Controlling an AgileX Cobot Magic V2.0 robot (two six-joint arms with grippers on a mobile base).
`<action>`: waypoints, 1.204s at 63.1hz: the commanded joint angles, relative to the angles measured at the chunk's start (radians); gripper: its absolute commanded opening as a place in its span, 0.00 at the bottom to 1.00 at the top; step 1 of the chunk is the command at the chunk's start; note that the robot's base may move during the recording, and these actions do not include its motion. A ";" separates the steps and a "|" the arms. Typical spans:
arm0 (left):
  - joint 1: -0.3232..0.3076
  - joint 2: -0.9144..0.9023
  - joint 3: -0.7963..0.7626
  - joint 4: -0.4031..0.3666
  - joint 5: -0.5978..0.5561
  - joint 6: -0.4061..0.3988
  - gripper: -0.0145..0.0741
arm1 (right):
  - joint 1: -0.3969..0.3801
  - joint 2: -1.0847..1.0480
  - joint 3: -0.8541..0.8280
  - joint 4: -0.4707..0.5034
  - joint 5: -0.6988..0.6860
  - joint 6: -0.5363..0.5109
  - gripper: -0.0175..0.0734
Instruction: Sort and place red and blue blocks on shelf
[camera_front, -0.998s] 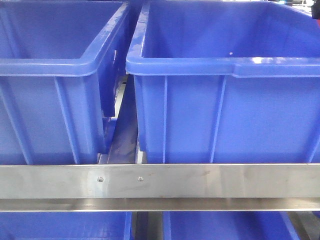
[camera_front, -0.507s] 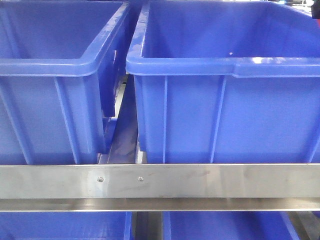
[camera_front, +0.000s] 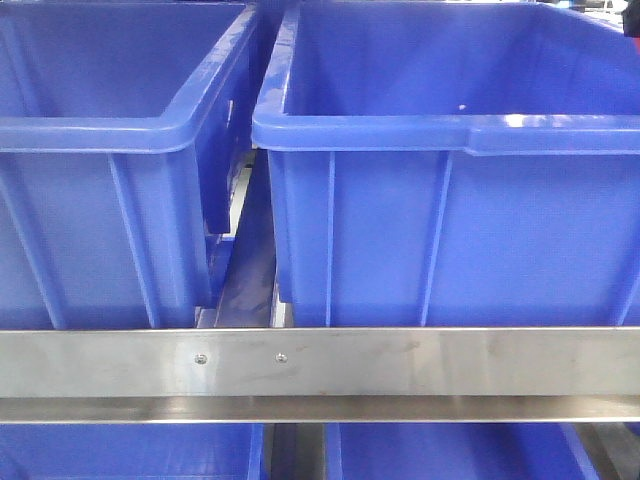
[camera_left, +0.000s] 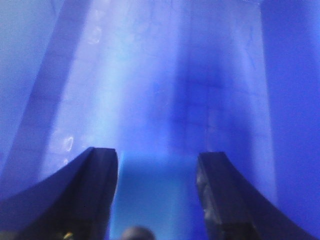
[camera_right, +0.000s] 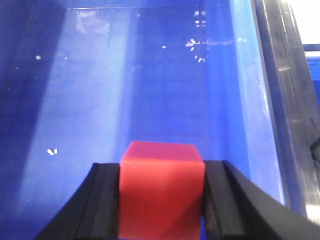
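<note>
In the right wrist view my right gripper (camera_right: 161, 165) is shut on the red block (camera_right: 161, 192), a matte cube that fills the gap between the black fingers, held over the floor of a blue bin (camera_right: 125, 75). The left wrist view is blurred. There, my left gripper (camera_left: 157, 152) hangs inside a blue bin, and a bright blue block (camera_left: 157, 197) spans the gap between its dark fingers. The shelf's brushed front rail (camera_front: 420, 360) with two small screws crosses the front view. Only a sliver of the right gripper and red block shows in that view, at the top right edge.
Two large blue plastic bins (camera_front: 100, 135) (camera_front: 450, 135) stand side by side on the shelf behind the rail, with a narrow gap between them. More blue bins (camera_front: 450, 452) sit on the level below. A steel frame edge (camera_right: 287, 75) runs along the right of the right wrist view.
</note>
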 joint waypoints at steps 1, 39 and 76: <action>-0.002 -0.025 -0.036 0.001 -0.080 0.001 0.65 | 0.001 -0.024 -0.040 -0.013 -0.086 -0.009 0.66; -0.002 -0.025 -0.036 0.001 -0.064 0.001 0.65 | 0.001 -0.024 -0.040 -0.013 -0.083 -0.009 0.66; -0.002 -0.025 -0.036 0.001 -0.061 0.001 0.65 | 0.001 -0.024 -0.040 -0.031 -0.078 -0.010 0.84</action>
